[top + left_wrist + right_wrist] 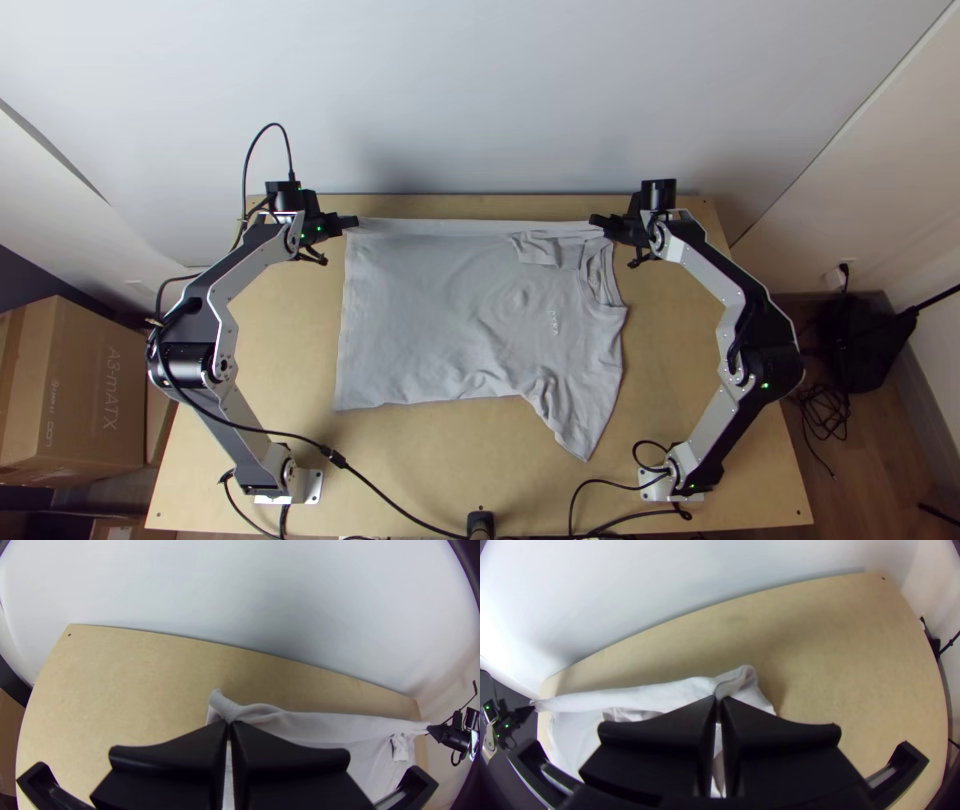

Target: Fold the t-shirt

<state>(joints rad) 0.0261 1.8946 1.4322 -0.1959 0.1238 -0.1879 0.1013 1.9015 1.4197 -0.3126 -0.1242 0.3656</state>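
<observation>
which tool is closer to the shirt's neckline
The right tool: it grips the shirt's far edge close by the neckline, while the left tool grips that edge's other end, at the hem.

The light wooden tabletop (270,340) stretches out around the grey t-shirt (440,310) lying mostly flat on it, with arm bases (313,486) standing to the shirt's near left and near right.

Cardboard box (90,390) beside wooden table (480,445)
</observation>
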